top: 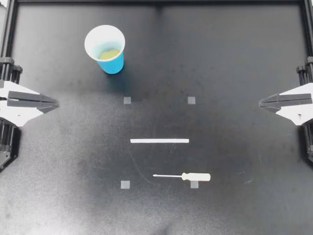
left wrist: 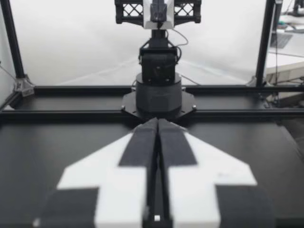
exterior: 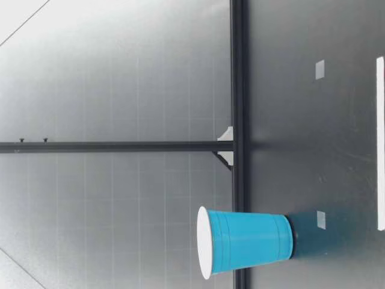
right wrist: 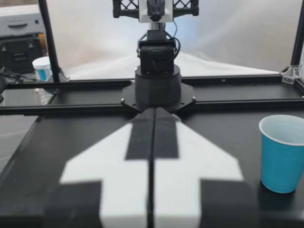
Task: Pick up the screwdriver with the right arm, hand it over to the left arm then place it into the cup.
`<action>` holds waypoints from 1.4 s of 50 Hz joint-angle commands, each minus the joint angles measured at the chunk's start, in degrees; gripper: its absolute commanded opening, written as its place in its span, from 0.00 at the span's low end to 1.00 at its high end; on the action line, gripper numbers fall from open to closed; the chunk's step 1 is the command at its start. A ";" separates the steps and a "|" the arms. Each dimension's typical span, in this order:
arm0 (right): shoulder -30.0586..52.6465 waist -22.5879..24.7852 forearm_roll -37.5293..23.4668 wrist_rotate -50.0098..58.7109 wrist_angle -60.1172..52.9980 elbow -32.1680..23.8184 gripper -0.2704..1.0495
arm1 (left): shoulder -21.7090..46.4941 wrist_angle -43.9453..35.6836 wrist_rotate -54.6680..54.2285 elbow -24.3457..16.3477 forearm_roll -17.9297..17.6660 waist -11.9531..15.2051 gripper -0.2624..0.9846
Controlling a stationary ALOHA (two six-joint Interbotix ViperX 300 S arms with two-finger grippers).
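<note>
White strip (top: 159, 141) amid four grey squares (top: 127, 100)

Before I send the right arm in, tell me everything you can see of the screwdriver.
The screwdriver shows only in the top view. It has a stubby off-white handle, plastic by its look, and a thin pale metal shaft ending in a fine tip. It lies flat on the black table, shaft toward my left arm's side, handle toward my right. It lies parallel to the white strip, apart from it, with its handle edging a grey marker square. Nothing grips it.
</note>
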 commanded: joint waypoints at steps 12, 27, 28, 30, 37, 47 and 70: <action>5.19 -0.35 -0.09 0.70 0.53 -3.52 0.22 | 0.35 -5.19 0.18 -0.26 -0.09 -0.70 0.29; 28.39 3.52 -0.09 6.42 17.23 -15.29 0.22 | 1.85 -7.38 0.44 -0.26 -0.09 -0.79 0.29; 29.79 3.96 -0.09 6.42 18.72 -16.17 0.23 | 1.93 -7.38 0.44 -0.26 -0.09 -0.79 0.29; 33.05 4.83 0.00 6.50 22.24 -18.37 0.23 | 2.29 -7.56 0.44 -0.44 -0.09 -0.70 0.29; 41.13 6.94 0.09 7.47 31.03 -23.91 0.26 | 3.08 -8.44 0.44 -0.70 -0.09 -0.70 0.29; 50.27 9.84 0.18 9.40 38.85 -30.06 0.41 | 3.60 -9.23 0.44 -0.44 -0.09 -0.70 0.29; 64.07 11.51 0.18 12.74 45.70 -37.71 0.66 | 3.60 -8.96 0.44 -0.18 -0.09 -0.70 0.29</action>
